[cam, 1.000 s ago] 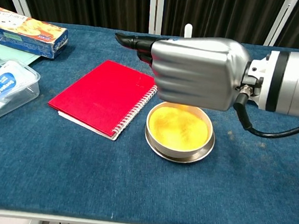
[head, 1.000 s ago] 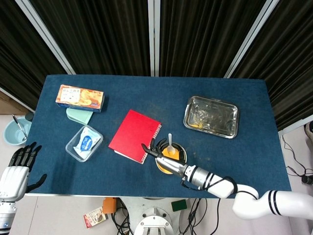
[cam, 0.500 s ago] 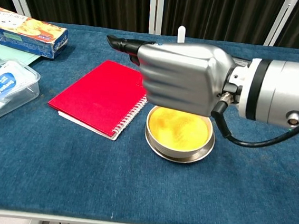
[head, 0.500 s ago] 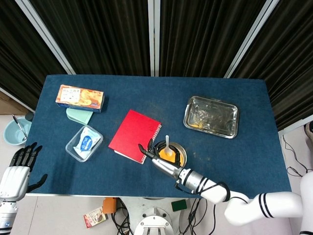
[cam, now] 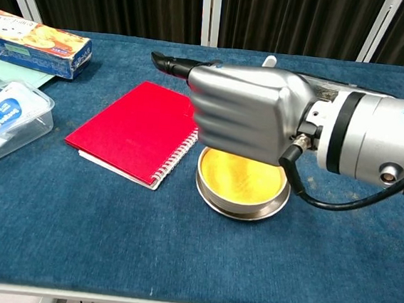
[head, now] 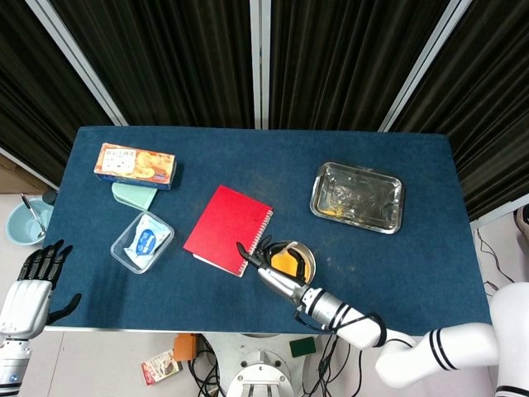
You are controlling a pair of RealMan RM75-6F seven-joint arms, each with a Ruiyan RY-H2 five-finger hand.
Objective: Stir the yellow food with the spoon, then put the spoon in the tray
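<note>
No print is legible; the snack box (cam: 35,43) lettering is too blurred.

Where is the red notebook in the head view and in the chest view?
Head view: the red notebook lies at the table's centre, just left of the bowl of yellow food.
Chest view: the notebook lies left of centre, beside the same bowl.
Shared landmark: the bowl.

Right hand (cam: 245,109): silver shell, black fingers (cam: 169,63), black cable; white arm with black rings
</note>
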